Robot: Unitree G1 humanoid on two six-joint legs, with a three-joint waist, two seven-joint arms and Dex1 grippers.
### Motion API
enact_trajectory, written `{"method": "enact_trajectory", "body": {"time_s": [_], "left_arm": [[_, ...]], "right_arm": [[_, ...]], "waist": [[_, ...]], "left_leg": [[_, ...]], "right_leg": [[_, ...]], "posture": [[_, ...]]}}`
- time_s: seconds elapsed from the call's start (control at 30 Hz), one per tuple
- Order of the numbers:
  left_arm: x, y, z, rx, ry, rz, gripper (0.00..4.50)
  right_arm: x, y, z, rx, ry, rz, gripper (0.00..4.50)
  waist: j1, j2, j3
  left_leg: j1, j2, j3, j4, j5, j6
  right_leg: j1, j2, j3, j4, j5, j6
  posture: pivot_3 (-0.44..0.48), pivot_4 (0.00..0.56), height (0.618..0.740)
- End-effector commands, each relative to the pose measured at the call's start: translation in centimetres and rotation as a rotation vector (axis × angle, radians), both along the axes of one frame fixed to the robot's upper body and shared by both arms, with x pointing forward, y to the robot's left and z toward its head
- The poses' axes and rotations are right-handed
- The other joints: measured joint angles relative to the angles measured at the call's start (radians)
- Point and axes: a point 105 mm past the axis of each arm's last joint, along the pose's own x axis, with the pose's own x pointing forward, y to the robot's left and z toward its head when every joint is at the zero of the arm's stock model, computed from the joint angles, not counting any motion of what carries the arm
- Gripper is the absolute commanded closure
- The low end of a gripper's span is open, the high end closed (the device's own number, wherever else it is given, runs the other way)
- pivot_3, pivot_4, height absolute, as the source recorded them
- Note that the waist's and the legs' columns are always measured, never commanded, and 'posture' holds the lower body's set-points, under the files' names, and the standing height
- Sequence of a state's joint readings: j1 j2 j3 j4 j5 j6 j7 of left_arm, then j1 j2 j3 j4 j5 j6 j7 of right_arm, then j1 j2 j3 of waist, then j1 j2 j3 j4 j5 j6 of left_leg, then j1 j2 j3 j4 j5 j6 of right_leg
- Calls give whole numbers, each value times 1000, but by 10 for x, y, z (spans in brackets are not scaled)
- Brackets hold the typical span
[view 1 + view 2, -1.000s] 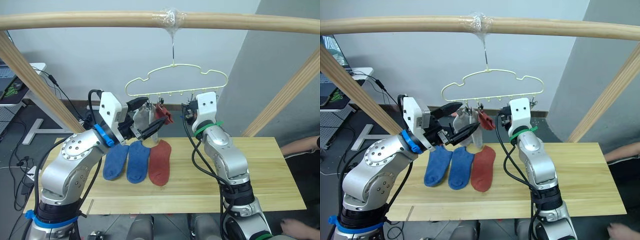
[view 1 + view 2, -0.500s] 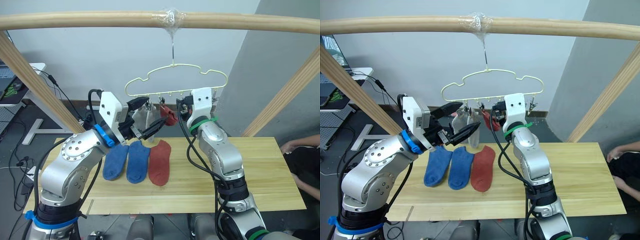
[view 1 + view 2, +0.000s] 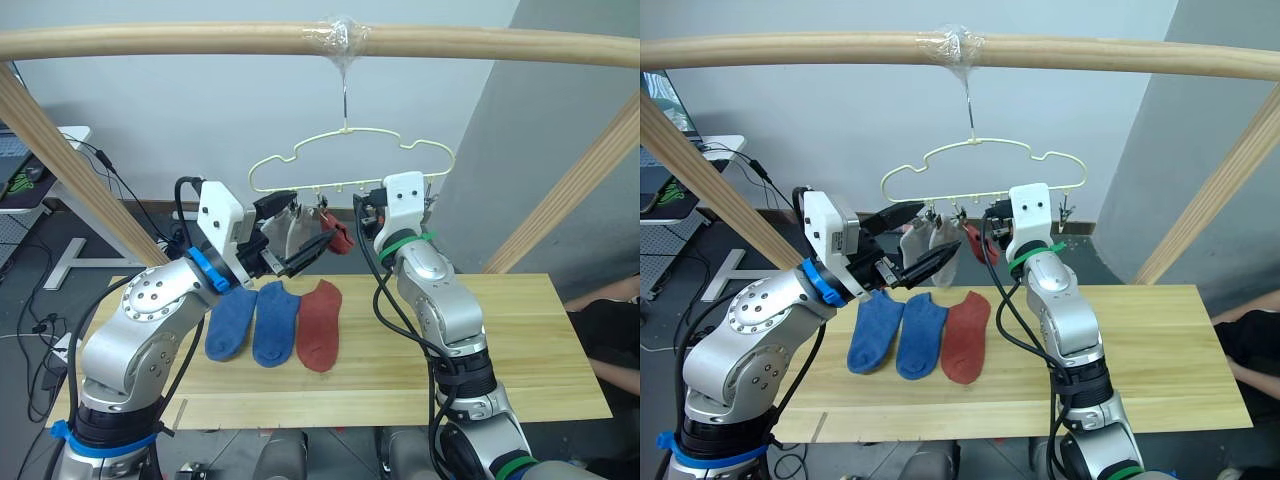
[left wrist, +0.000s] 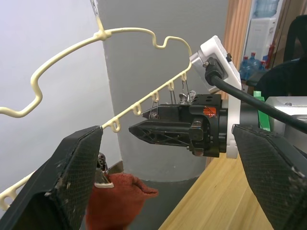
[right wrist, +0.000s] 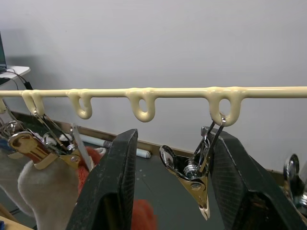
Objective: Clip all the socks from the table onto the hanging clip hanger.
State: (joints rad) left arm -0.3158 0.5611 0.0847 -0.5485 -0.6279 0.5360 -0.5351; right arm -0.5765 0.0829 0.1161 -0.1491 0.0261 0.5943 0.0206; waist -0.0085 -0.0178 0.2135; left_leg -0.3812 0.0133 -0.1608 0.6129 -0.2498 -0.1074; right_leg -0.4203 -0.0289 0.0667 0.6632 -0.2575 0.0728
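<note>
Rust-red sock clipped, right claw (open) nearer hanger, left claw wide

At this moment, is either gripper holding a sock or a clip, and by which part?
Nothing is held. The left gripper is open beside the clipped rust-red sock. The right gripper is open around a metal clip on the hanger, not closed on it.

A robot lab or test room. Bare grey walls, loose cables on the floor. A desk stands at the side.

Table with three socks
</note>
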Motion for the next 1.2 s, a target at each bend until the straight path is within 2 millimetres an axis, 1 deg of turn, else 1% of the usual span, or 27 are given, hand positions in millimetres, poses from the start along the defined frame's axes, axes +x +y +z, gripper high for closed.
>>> {"method": "enact_trajectory", "body": {"time_s": [0.03, 0.33, 0.43, 0.53, 0.6, 0.73, 0.77, 0.83, 0.9, 0.93, 0.97, 1.0, 1.03, 1.1, 1.17, 1.2], "left_arm": [[-8, -1, 16, -15, -78, -12, 0], [-8, -2, 17, -17, -83, -12, 0], [-9, -3, 17, -22, -82, -14, 0], [-9, -3, 17, -24, -81, -10, 0], [-10, -3, 16, -25, -80, -9, 0], [-12, -4, 7, -11, -48, -3, 0], [-10, -4, 2, -7, -24, 10, 0], [-5, 0, -16, 12, 61, 58, 0], [-3, 1, -23, 19, 92, 77, 0], [0, 5, -34, 28, 137, 110, 0], [11, 14, -70, 74, 240, 210, 0], [14, 21, -97, 118, 311, 279, 0], [15, 21, -124, 160, 368, 303, 0], [15, 18, -150, 203, 398, 317, 0], [20, 12, -178, 209, 460, 340, 0], [22, 9, -187, 222, 472, 350, 0]], "right_arm": [[-2, 2, 17, 26, -62, 6, 2310], [-2, 2, 15, 29, -57, 6, 2310], [-1, 1, 14, 33, -56, 2, 2961], [-1, -2, 14, 36, -53, -3, 3954], [-1, -2, 13, 39, -52, -3, 4402], [-1, -7, 13, 38, -54, 4, 4455], [-1, -9, 13, 41, -48, 8, 4455], [-1, -10, 12, 49, -32, 23, 4455], [-1, -11, 11, 52, -26, 29, 4455], [-1, -11, 11, 41, -22, 36, 4455], [-2, -12, 9, 22, -14, 62, 4455], [-2, -13, 8, 7, -8, 82, 4455], [-2, -15, 6, -4, -2, 83, 4455], [-1, -19, 5, -14, 2, 77, 4455], [-1, -20, 5, -15, 4, 72, 4455], [-1, -20, 5, -15, 6, 71, 4455]], "waist": [[0, 0, 0], [0, 0, 0], [0, 0, 0], [0, 0, 0], [0, 0, 0], [0, 0, 0], [0, 0, 0], [0, 0, 0], [0, 0, 0], [0, 0, 0], [0, 0, -1], [0, 2, -2], [0, 4, -4], [-1, 5, -5], [1, 5, -4], [6, 5, -5]], "left_leg": [[0, 0, 0, 0, 0, 0], [0, 0, 0, 0, 0, 0], [0, 0, 0, 0, 0, 0], [0, 0, 0, 0, 0, 0], [0, 0, 0, 0, 0, 0], [0, 0, 0, 0, 0, 0], [0, 0, 0, 0, 0, 0], [0, 0, 0, 0, 0, 0], [0, 0, 0, 0, 0, 0], [0, 0, 0, 0, 0, 0], [0, 0, 0, 0, 0, 0], [0, 0, 0, 0, 0, 0], [2, 0, 1, 0, 0, 0], [3, -1, 2, 0, 0, 0], [1, -1, 1, 0, 0, 0], [0, -1, 0, 0, 0, 0]], "right_leg": [[0, 0, 0, 0, 0, 0], [0, 0, 0, 0, 0, 0], [0, 0, 0, 0, 0, 0], [0, 0, 0, 0, 0, 0], [0, 0, 0, 0, 0, 0], [0, 0, 0, 0, 0, 0], [0, 0, 0, 0, 0, 0], [0, 0, 0, 0, 0, 0], [0, 0, 0, 0, 0, 0], [0, 0, 0, 0, 0, 0], [0, 0, 0, 0, 0, 0], [0, 0, 0, 0, 0, 0], [1, 0, 1, 0, 0, 0], [1, -1, 2, 0, 0, 0], [0, 0, 1, 0, 0, 0], [0, 0, 0, 0, 0, 0]], "posture": [[130, 193, 740], [131, 189, 740], [133, 187, 740], [136, 183, 740], [136, 183, 740], [136, 180, 740], [136, 180, 740], [128, 177, 740], [128, 177, 740], [117, 174, 740], [117, 174, 740], [117, 174, 740], [117, 174, 740], [104, 178, 740], [101, 182, 740], [101, 182, 740]]}}
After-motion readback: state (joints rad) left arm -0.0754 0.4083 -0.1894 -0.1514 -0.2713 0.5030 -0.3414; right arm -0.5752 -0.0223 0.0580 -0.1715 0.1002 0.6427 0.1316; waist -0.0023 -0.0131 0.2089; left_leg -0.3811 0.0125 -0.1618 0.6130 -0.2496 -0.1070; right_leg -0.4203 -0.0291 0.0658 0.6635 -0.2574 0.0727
